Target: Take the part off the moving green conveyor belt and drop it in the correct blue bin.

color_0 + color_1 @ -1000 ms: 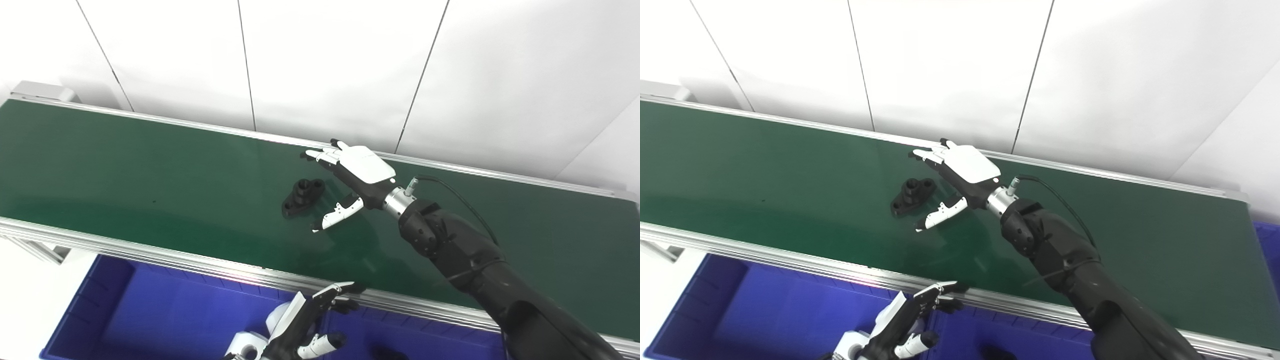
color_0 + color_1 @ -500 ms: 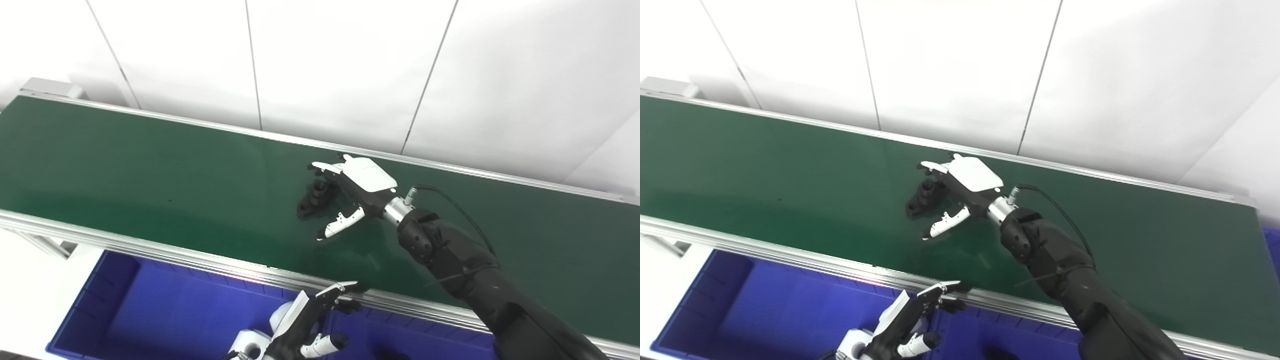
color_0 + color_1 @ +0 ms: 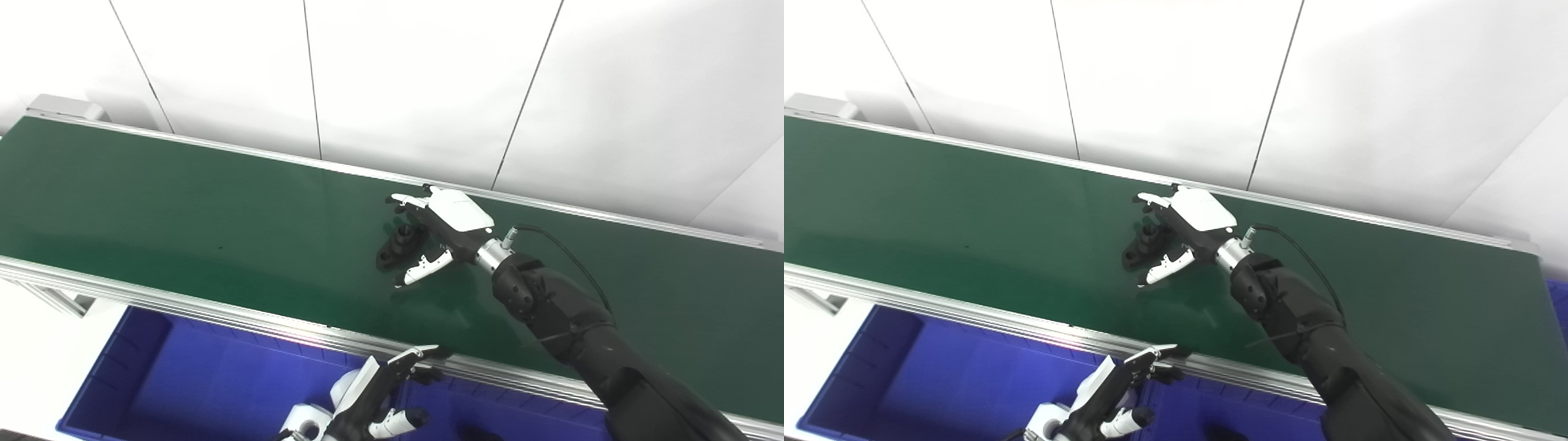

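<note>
A black flanged part (image 3: 397, 247) with a short upright tube lies on the green conveyor belt (image 3: 184, 208). My right hand (image 3: 442, 225) reaches over the belt and brackets the part: fingers curve above its far end, the thumb (image 3: 421, 270) lies on the near side. The hand is open and has no hold on the part. My left hand (image 3: 383, 398) is open and empty, low at the bottom, over the blue bin (image 3: 202, 386). The same scene shows in the right eye view, with the part (image 3: 1142, 248) and right hand (image 3: 1188, 231).
The belt's aluminium front rail (image 3: 184, 303) runs between the belt and the bins. A second blue bin (image 3: 508, 416) lies right of the first and holds a dark object (image 3: 481, 433) at the bottom edge. A white panelled wall (image 3: 398, 79) stands behind the belt.
The part has travelled right along the belt into my right hand's span. The right hand has lowered and curled its fingers over it. The camera has shifted slightly. The left hand has not moved.
</note>
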Robot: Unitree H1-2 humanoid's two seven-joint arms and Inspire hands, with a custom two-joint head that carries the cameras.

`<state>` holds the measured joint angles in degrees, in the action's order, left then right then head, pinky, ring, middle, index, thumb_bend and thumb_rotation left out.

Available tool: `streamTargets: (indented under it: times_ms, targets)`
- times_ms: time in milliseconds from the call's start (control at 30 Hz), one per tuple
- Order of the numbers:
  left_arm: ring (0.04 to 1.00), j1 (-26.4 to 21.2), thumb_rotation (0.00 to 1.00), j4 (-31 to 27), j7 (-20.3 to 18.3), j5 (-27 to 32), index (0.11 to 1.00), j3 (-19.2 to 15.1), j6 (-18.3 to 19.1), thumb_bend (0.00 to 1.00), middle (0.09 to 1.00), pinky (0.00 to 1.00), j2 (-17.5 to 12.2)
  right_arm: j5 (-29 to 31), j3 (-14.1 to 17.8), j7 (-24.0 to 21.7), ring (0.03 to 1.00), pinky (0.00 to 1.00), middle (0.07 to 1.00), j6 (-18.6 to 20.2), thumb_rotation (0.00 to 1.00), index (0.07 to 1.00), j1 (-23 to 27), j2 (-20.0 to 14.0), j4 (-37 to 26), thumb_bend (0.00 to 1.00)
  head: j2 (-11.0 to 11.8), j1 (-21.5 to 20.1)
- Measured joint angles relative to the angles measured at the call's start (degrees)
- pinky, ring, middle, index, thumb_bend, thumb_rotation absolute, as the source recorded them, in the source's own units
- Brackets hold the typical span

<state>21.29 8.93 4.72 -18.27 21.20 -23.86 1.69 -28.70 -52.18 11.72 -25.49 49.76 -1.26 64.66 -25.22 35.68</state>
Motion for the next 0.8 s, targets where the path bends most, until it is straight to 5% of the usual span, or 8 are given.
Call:
streamTargets:
  times_ms: [100,400,800]
  targets:
    - [0.83,0.0,1.0,-0.02,0.0,-0.01,0.794,0.01,0.04,0.94,0.84,0.7,0.0,0.51,2.02,0.28,0.454,0.42,0.516,0.0,0.01,0.739,0.31,0.84,1.23,0.56,-0.18,0.0]
    - [0.824,0.01,1.0,-0.14,0.0,-0.27,0.789,0.05,0.16,0.94,0.837,0.69,0.0,-1.85,4.4,1.13,0.437,0.38,0.499,-0.01,0.0,0.661,1.29,2.46,4.42,0.53,-0.7,-0.35]
    - [0.828,0.15,1.0,-1.15,0.1,-1.54,0.792,0.08,1.5,0.93,0.839,0.69,0.0,-4.26,6.57,-3.56,0.415,0.29,0.508,-0.15,0.0,0.645,2.74,1.69,5.66,0.53,-1.05,-1.05]
